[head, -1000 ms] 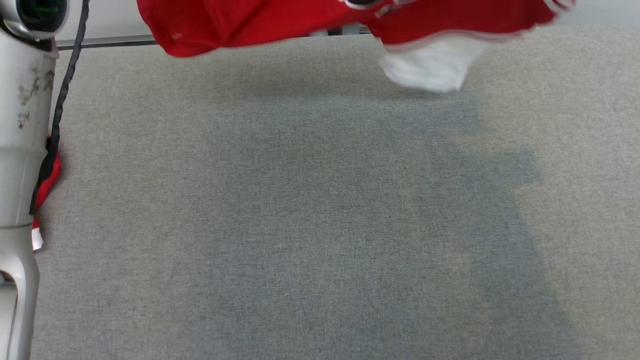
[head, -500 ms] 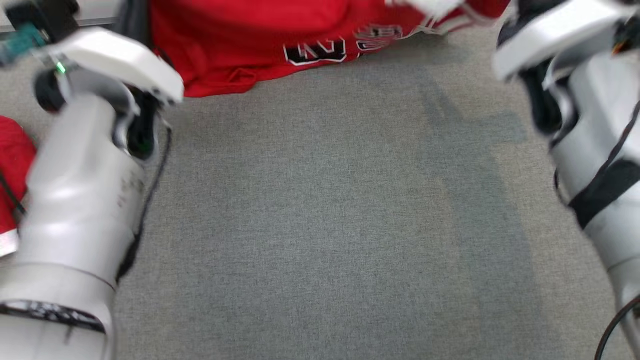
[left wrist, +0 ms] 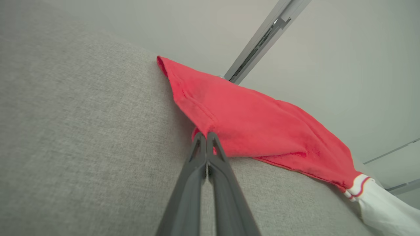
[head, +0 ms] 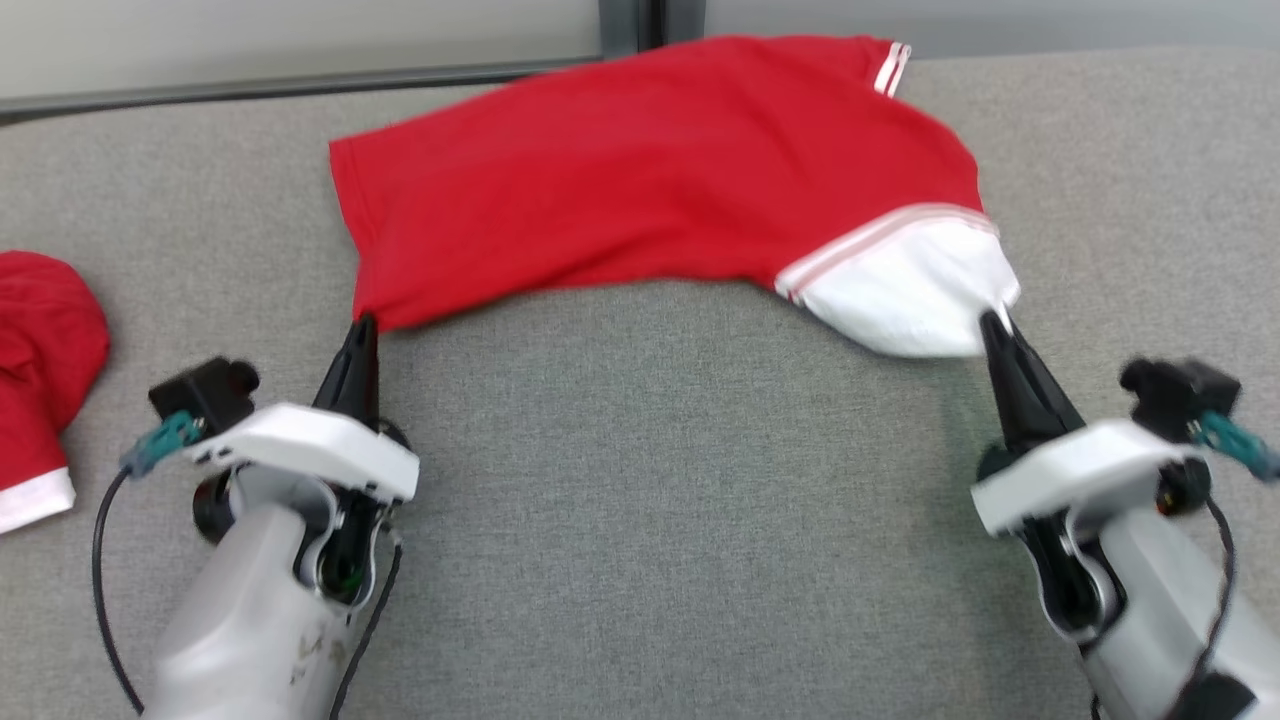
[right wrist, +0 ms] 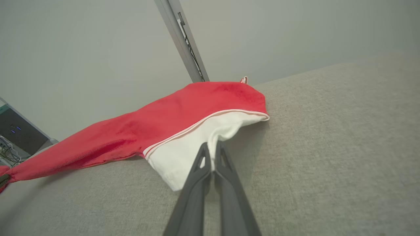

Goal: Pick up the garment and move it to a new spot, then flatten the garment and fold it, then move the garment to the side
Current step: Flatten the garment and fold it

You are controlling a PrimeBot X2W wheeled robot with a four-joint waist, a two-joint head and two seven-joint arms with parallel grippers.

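Left tool [head: 362, 328] is clamped on a red corner of the shirt [head: 650, 170], which lies stretched across the far part of the grey worktop [head: 680, 500]; right tool [head: 990, 322] is clamped on its white part.

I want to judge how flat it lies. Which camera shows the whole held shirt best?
The head view: the whole red shirt stretches between the left pincer and right pincer. The left wrist view gives its red corner edge-on; the right wrist view, its white sleeve up close.
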